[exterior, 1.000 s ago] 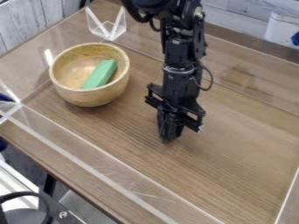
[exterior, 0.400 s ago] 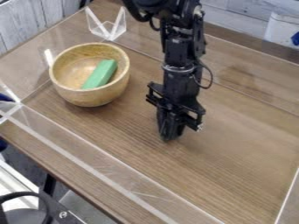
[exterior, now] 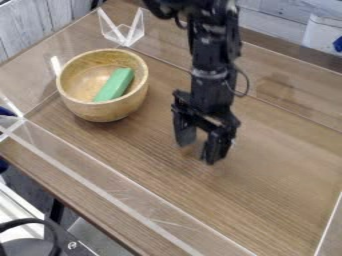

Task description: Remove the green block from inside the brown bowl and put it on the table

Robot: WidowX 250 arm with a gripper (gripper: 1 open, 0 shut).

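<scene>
Room: pale boards (exterior: 27, 25) show behind the far-left edge; little else of the surroundings can be read.
Table (exterior: 120, 170): a broad brown wood-grain top, bordered by clear acrylic walls (exterior: 160, 225). The surface around the arm is bare wood.
Arm (exterior: 211, 50): one black arm reaches down from the top of the view, its tool pointing steeply at the tabletop, right of centre.
Bowl (exterior: 80, 105): a round tan wooden bowl with thick walls, standing upright on the table's left side, well apart from the arm.
Pincer (exterior: 203, 150): released, its two fingers spread with a clear gap between them and nothing in it. It hangs close over bare wood.
Block (exterior: 119, 83): a small flat green bar lying inside the bowl, leaning against the inner right wall. It has not been lifted.
Key relation: the block lies to the left of the pincer and farther back on the table, with the bowl's near-right rim between the two. Its long axis runs from near-left to far-right in the view.
Judged step: the reach toward the bowl appears yet to begin. The fingers would probably need to come in over the rim and straddle the block's narrow width.
Judged risk: the thick wall beside the block leaves little room for the finger on that side.
</scene>
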